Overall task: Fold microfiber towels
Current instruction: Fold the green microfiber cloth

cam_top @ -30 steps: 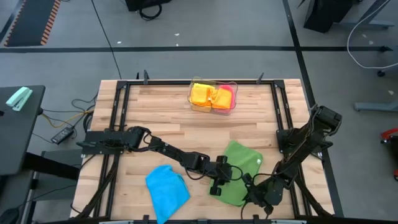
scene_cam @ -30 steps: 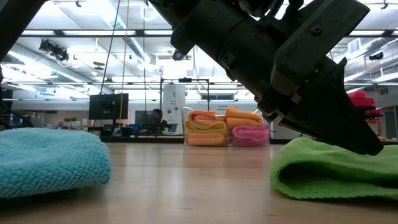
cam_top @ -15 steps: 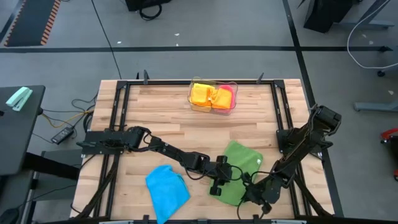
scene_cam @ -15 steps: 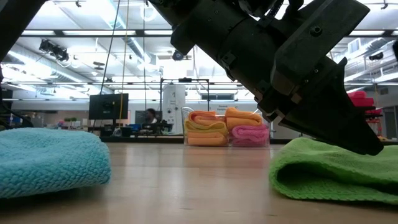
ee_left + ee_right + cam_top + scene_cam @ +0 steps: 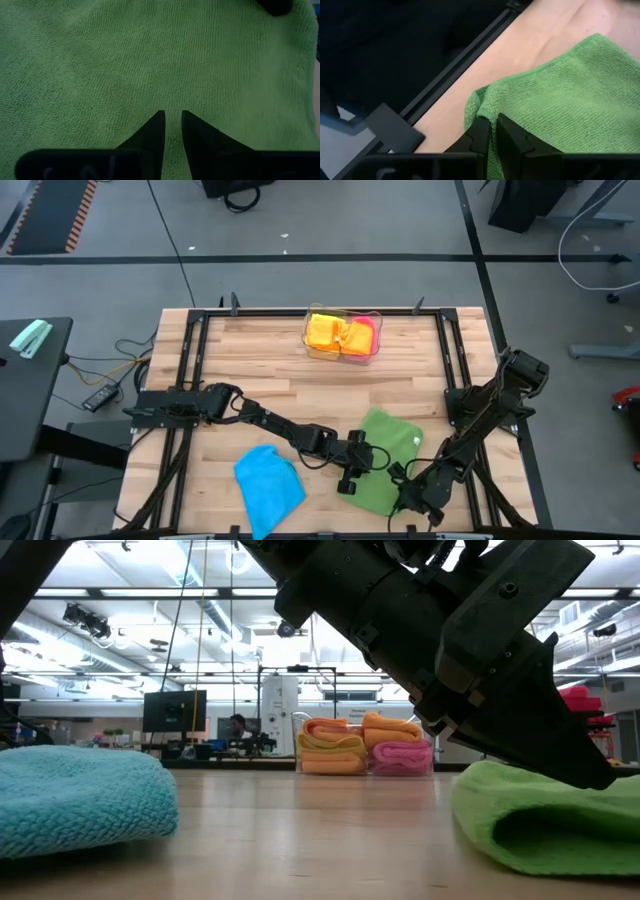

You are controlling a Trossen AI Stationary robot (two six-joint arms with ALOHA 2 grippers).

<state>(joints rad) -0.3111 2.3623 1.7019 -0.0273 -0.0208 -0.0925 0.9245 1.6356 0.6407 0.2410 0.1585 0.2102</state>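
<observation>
Near the desk's front edge, right of centre:
green towel (image 5: 385, 457): lies partly folded, front corner doubled over
left gripper (image 5: 171, 131): on towel's left edge, jaws nearly together, tips pressed to the cloth
right gripper (image 5: 492, 134): at towel's front corner, jaws closed, pinching the edge
blue towel (image 5: 270, 486): bunched, front left, apart
clear tray (image 5: 343, 337): back centre, orange, yellow, pink towels stacked inside
</observation>
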